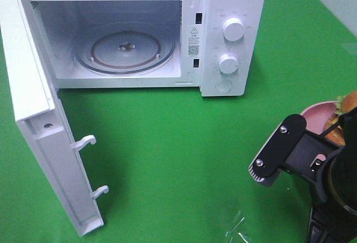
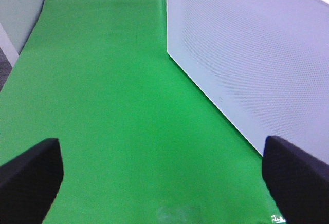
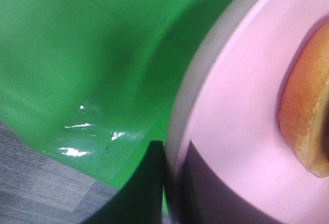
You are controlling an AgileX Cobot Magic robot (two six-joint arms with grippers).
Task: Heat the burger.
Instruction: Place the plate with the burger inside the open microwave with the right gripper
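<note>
- Green tabletop (image 1: 167, 142), near right corner: the right gripper (image 3: 169, 183) has fingers either side of the pink plate (image 3: 241, 106) at its rim; whether they pinch it, I cannot tell.
- On that plate, at the right edge, sits the burger (image 1: 348, 103).
- Beside the outer face of the microwave door (image 2: 247, 54), the left gripper (image 2: 164, 183) is spread wide, holding nothing.
- At the far edge stands the microwave (image 1: 234, 9), swung open toward the left edge, glass turntable (image 1: 125, 48) inside.

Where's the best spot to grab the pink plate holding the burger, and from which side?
Pinch the pink plate by its thin upturned rim, one finger inside and one outside, coming in from the green cloth side where the right gripper sits. The burger lies further in, leaving that rim bare.
</note>
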